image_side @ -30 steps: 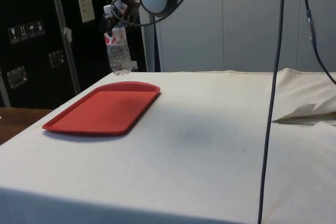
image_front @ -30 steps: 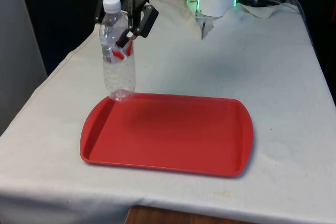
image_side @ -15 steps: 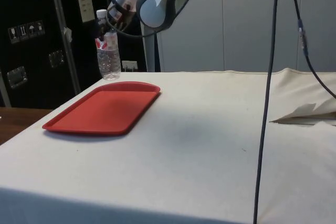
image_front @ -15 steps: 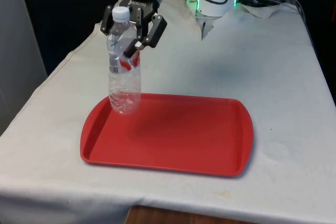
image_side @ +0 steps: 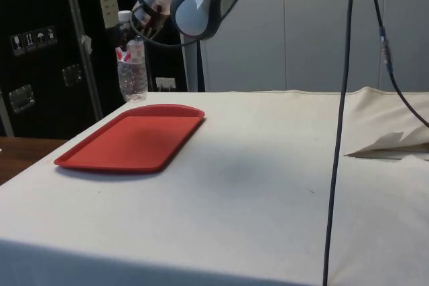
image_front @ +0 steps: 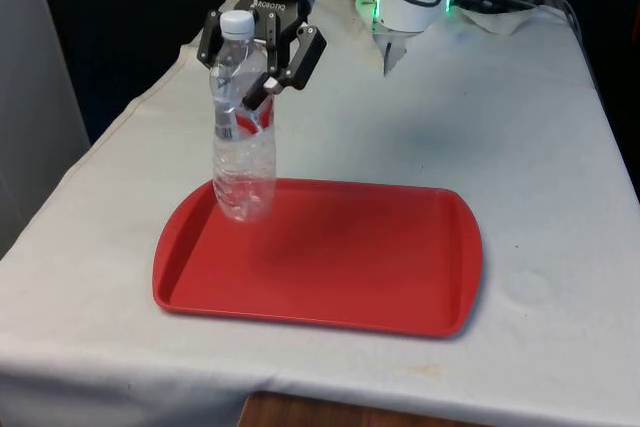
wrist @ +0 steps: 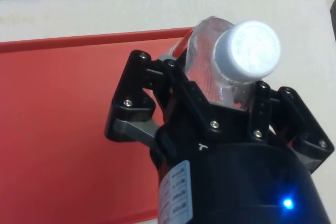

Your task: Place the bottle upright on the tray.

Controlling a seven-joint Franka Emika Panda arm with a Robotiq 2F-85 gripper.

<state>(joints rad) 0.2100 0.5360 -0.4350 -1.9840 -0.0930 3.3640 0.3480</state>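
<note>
A clear plastic bottle (image_front: 243, 162) with a white cap and a red label hangs nearly upright in my gripper (image_front: 249, 97), which is shut on its upper body. Its base hovers just above the corner of the red tray (image_front: 380, 267) on the front view's left, far side. From the side the bottle (image_side: 132, 68) stands above the tray's (image_side: 127, 145) far end, held by my gripper (image_side: 134, 31). In the wrist view the bottle's white cap (wrist: 247, 51) rises between my fingers (wrist: 128, 106) with the tray (wrist: 58, 129) below.
White cloth covers the table (image_front: 520, 147). A crumpled fold of cloth (image_side: 392, 144) lies at the side view's right, and a dark cable (image_side: 338, 132) hangs down there. The table's edge on the front view's left (image_front: 90, 162) runs close to the tray.
The gripper has carried the bottle towards the front camera, from beyond the tray's far corner to just above it. The bottle has stayed upright in the grip.
</note>
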